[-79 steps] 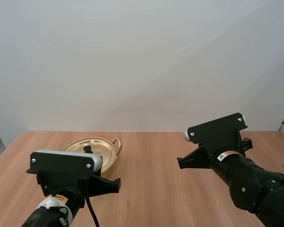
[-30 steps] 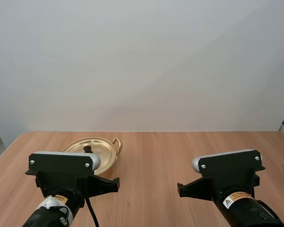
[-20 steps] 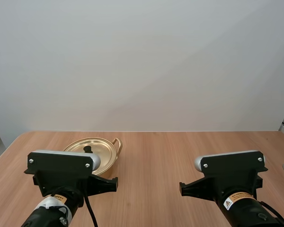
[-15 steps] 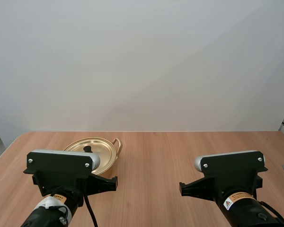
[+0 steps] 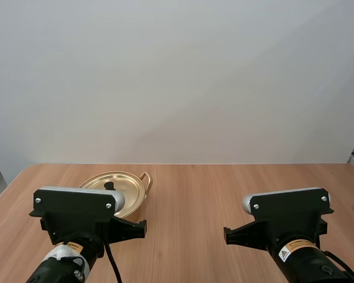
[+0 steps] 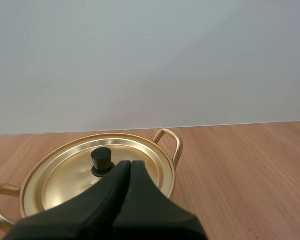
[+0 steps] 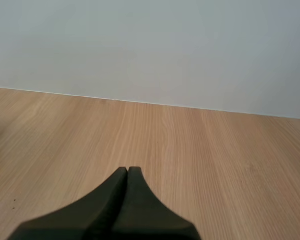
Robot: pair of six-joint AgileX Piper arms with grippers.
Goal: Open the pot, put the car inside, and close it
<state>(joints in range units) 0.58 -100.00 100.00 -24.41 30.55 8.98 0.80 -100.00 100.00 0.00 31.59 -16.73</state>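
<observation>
The gold pot [image 5: 125, 187] sits on the left side of the wooden counter [image 5: 200, 194], just in front of my left arm. Its lid [image 6: 65, 172] is on, flat and snug, so the pot is closed.

My left gripper [image 6: 130, 164] has its fingers pressed together, holding nothing. The tips point at the lid, close to the little black knob [image 6: 102, 161] but not touching it. My right gripper [image 7: 128, 170] has its fingers together too, with nothing between them, and it hangs over bare counter well away from the pot.

The pot looks like thin, shiny metal, so I think it is light, hard and slippery. The smooth lid gives the fingers nothing to bite on. The knob in the middle is the best place to hold. It is small and round, so the fingers need to open, go to each side of it and squeeze gently, then lift straight up. The loop handles [image 6: 171, 143] on the sides are for carrying the whole pot, not for opening it. A light pot may slide if it gets bumped, so go slow.
</observation>
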